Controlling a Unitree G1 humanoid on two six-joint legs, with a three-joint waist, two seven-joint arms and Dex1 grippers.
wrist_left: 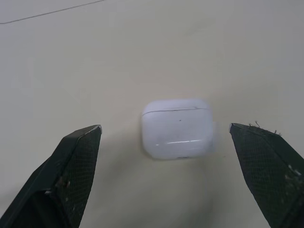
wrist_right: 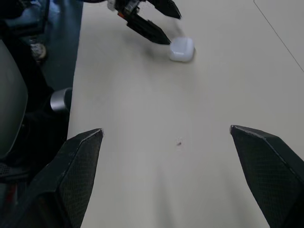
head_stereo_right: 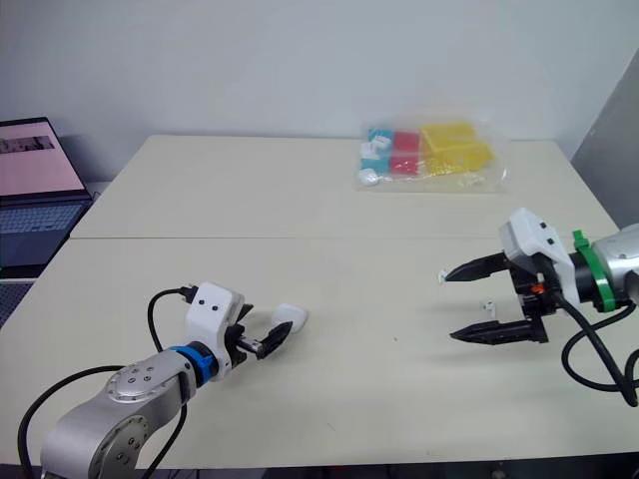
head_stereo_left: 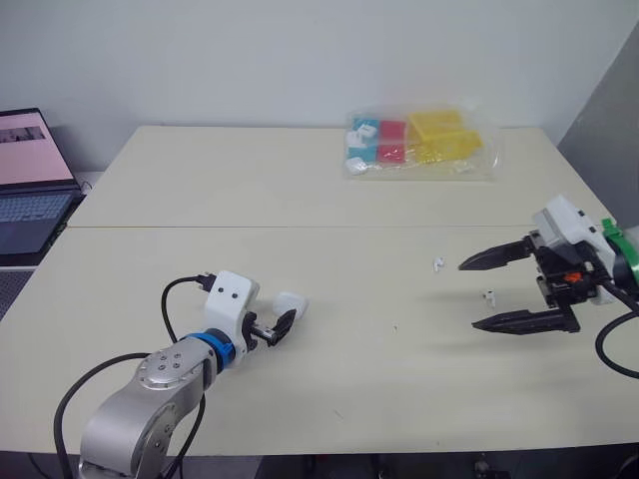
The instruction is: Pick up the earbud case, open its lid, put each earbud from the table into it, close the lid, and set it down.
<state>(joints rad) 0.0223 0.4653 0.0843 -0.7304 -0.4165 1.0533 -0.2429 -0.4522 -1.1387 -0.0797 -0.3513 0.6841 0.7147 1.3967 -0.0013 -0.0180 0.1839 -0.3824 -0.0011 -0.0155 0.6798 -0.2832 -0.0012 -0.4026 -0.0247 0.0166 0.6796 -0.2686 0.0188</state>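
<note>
Both sets of jaws spread wide, nothing gripped. Left gripper [head_stereo_left: 272, 324]: forearm reaching forward and slightly inward, low over the table [head_stereo_left: 300, 200], wrist roughly level, black fingers [wrist_left: 71, 171] pointing ahead along the tabletop. Earbud case [wrist_left: 176, 128]: flat on the table just ahead of the left fingertips, centred on the gap between them, lid closed, seam line visible across its top portion. Contact between case and either left finger: cannot be told from the head views; none apparent in the left wrist view. Right gripper [head_stereo_left: 468, 295]: arm entering from the outer right side, forearm turned across the table, fingers pointing inward toward the left gripper, tips held a little above the surface, shadow cast on the table beneath. Well apart from the case, with case and left fingers lying straight ahead along the right gripper's axis in the right wrist view. First earbud [head_stereo_left: 489, 295]: on the table, seen between the two right fingers in the head views, just behind their tips, touching neither. Second earbud [head_stereo_left: 437, 264]: on the table just beyond the tip of the farther right finger, outside the jaws, near but not touching. Clear bag of coloured blocks [head_stereo_left: 419, 143]: on the far part of the table, well beyond the right gripper. Open laptop [head_stereo_left: 30, 180]: off the outer side of the left gripper, well apart from it, past the table edge.
</note>
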